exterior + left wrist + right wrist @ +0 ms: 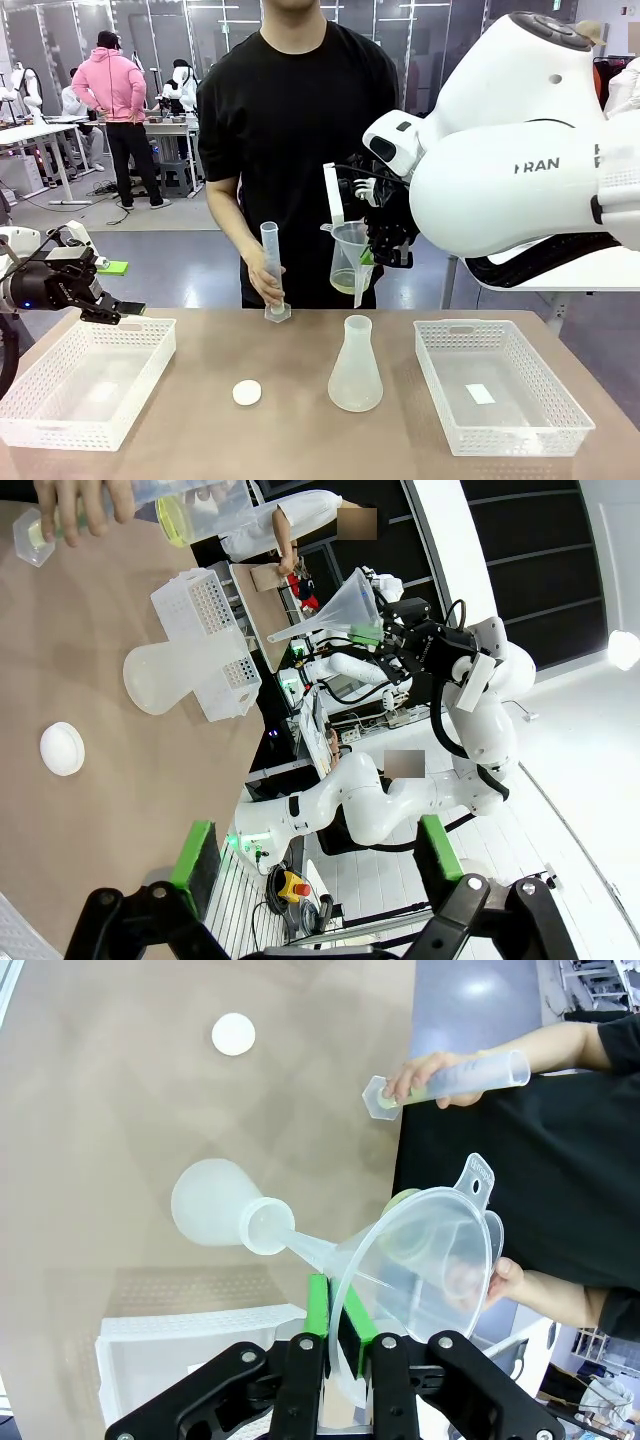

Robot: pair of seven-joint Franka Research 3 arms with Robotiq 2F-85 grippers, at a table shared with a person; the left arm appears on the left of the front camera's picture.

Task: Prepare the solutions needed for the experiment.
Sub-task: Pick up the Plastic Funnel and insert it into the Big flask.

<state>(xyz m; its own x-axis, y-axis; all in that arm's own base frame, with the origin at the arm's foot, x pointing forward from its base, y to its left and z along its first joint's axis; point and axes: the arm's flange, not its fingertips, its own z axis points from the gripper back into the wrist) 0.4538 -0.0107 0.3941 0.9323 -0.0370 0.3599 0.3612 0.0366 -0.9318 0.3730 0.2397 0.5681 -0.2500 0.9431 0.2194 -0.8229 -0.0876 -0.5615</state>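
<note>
On the table (300, 440) a flask (355, 380) stands near a white cap (247, 393); right claw (333, 1300) grips a funnel (420, 1260), left claw (315, 852) gapes.

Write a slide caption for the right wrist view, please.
Right fingers grip a clear funnel above the flask; a hand holds a cylinder.

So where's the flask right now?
Front view: the flask stands upright mid-table, between the white cap to its left and the right-hand basket.

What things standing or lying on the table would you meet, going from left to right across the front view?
Left white basket → small white round cap → measuring cylinder, steadied by the person's hand → conical flask → right white basket.
</note>
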